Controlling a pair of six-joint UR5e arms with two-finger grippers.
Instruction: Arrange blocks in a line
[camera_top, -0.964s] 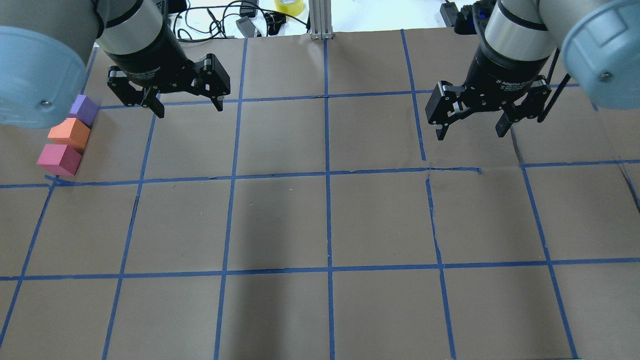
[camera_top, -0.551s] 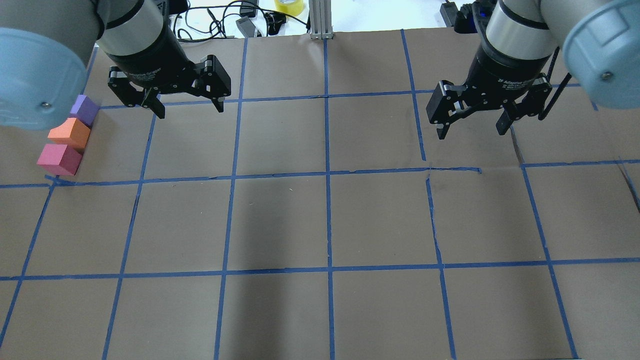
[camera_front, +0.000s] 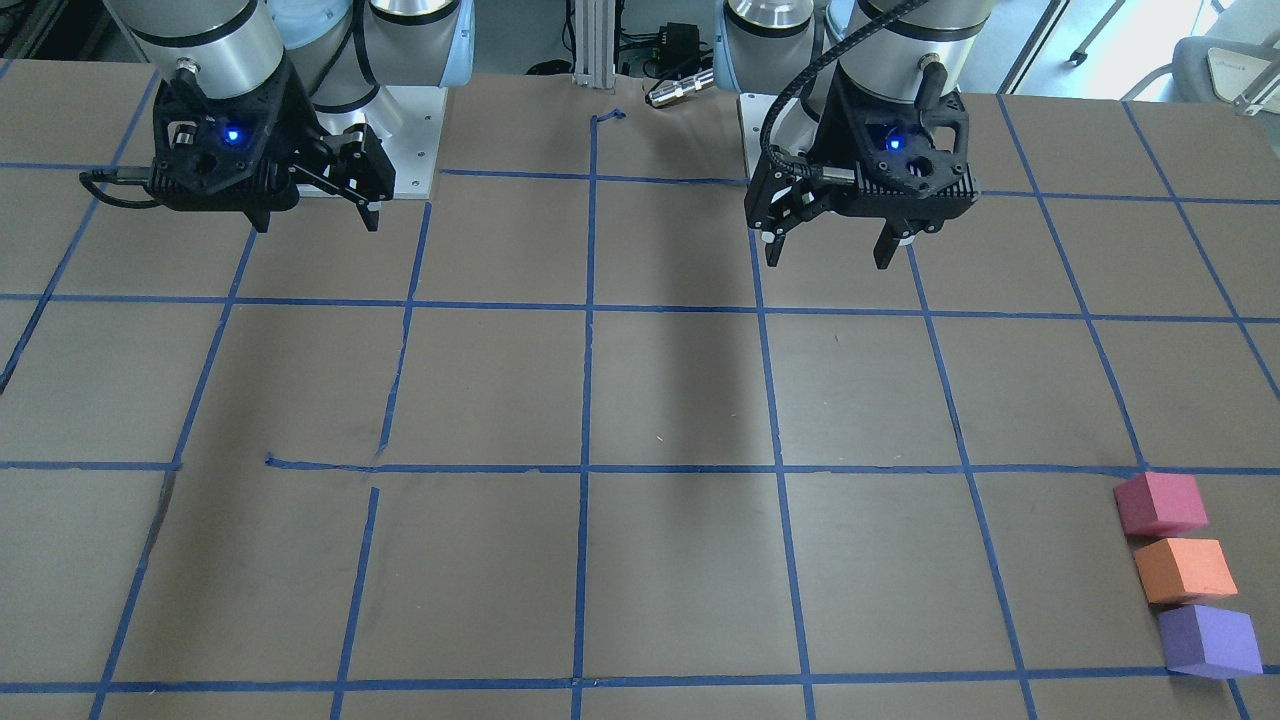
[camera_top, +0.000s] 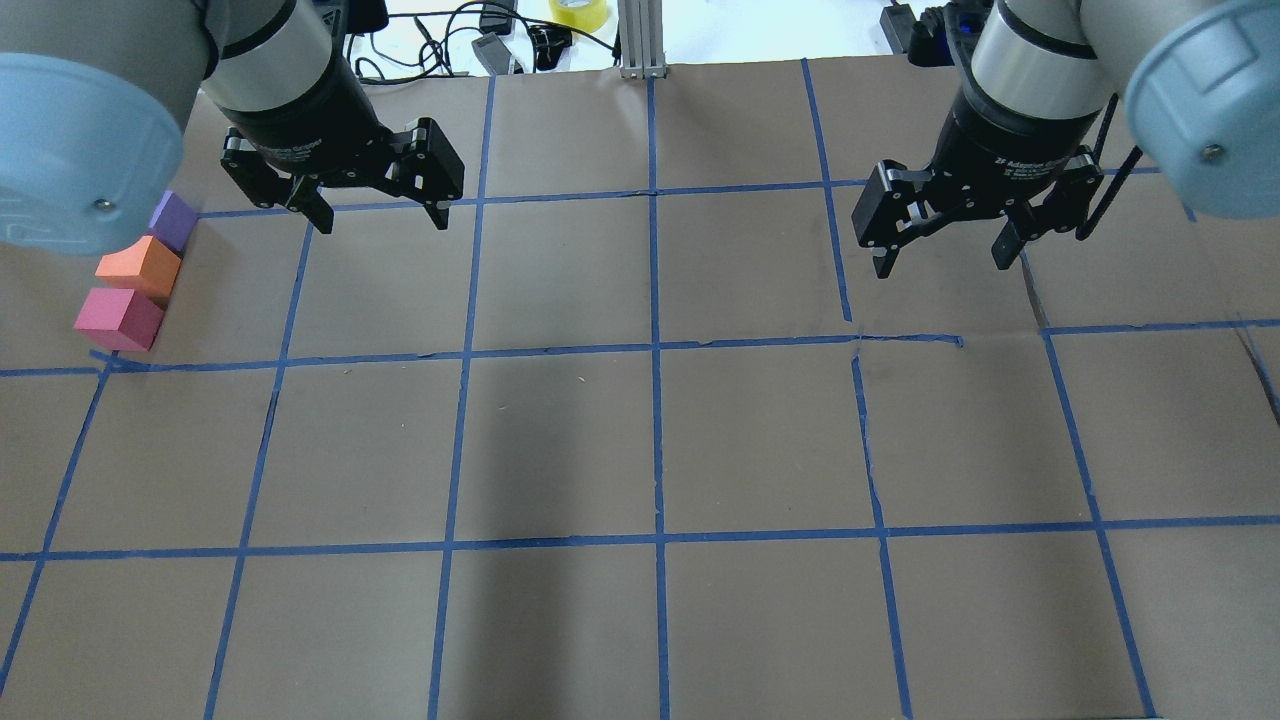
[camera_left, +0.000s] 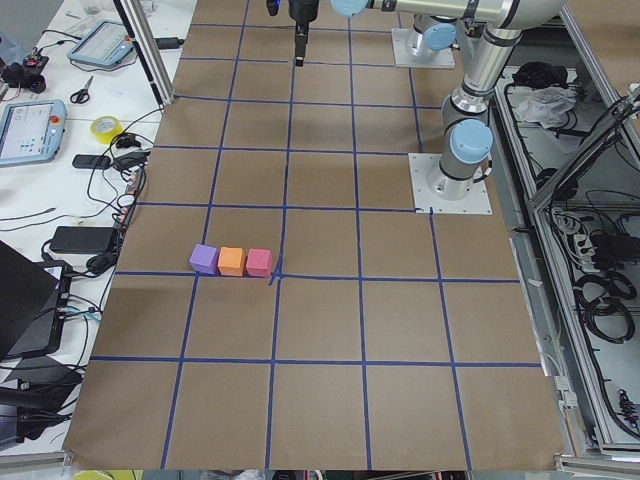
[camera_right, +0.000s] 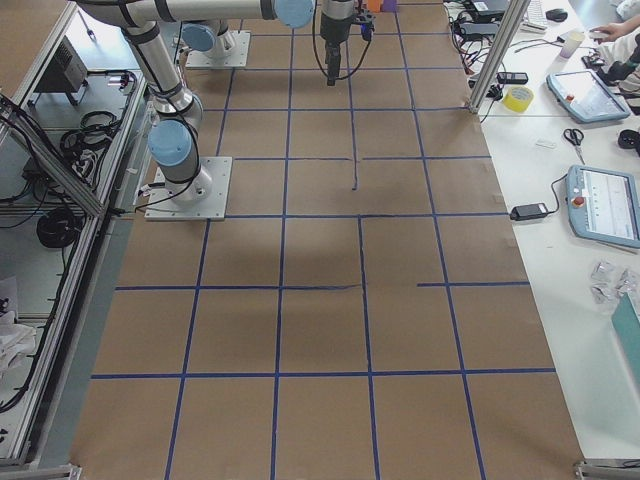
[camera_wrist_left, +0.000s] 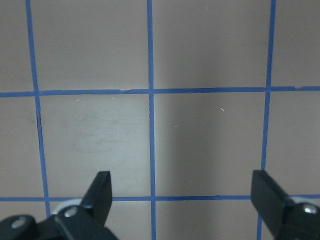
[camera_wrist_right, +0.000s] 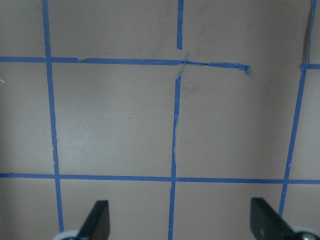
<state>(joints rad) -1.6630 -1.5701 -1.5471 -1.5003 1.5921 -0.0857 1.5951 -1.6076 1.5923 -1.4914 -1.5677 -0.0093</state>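
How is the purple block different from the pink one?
The purple block is violet; the pink block is reddish pink. Purple sits at the end of the row farthest from the robot, pink at the end nearest it. In the overhead view the left arm hides part of purple, while pink shows whole. Both are cubes of like size, each beside the orange block in the middle.

Three blocks (camera_top: 140, 265) touch in a row at the left of the overhead view. The left gripper (camera_top: 381, 222) and right gripper (camera_top: 940, 268) hang well apart from them.

Left claw (camera_wrist_left: 181, 181) spread wide over brown paper (camera_wrist_left: 210, 145), blue tape grid (camera_wrist_left: 150, 91).
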